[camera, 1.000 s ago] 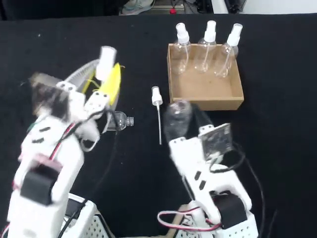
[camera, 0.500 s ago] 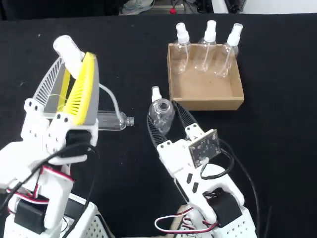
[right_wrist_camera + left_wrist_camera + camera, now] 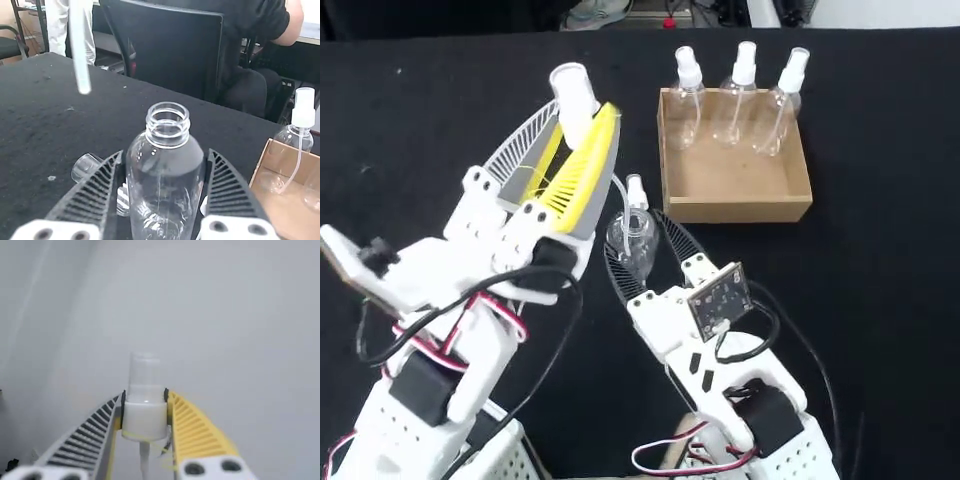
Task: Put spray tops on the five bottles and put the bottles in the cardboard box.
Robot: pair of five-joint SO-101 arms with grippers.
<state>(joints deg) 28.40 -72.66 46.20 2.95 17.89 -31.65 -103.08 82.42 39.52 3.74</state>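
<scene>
The left fingers point(image 3: 582, 155) are clamped on a spray top point(image 3: 570, 92), raised above the counter point(image 3: 880, 300). Its tube point(image 3: 79, 50) hangs beside and higher than the mouth of the open bottle point(image 3: 632, 232). The right fingers point(image 3: 672, 236) grip this bottle upright. A 2nd spray top point(image 3: 636, 188) lies just beyond it. The cardboard box point(image 3: 735, 195) holds 3 capped bottles point(image 3: 732, 110) along its far wall.

The left arm point(image 3: 450, 300) is reaching forward over the table. Its left gripper point(image 3: 578, 125) is pointing away from the base and clamping a spray top point(image 3: 570, 88) between one grey and one yellow finger. The right arm point(image 3: 720, 350) is sitting just beside it. Its right gripper point(image 3: 632, 250) is squeezing a bottle point(image 3: 630, 228) between black fingers.
</scene>
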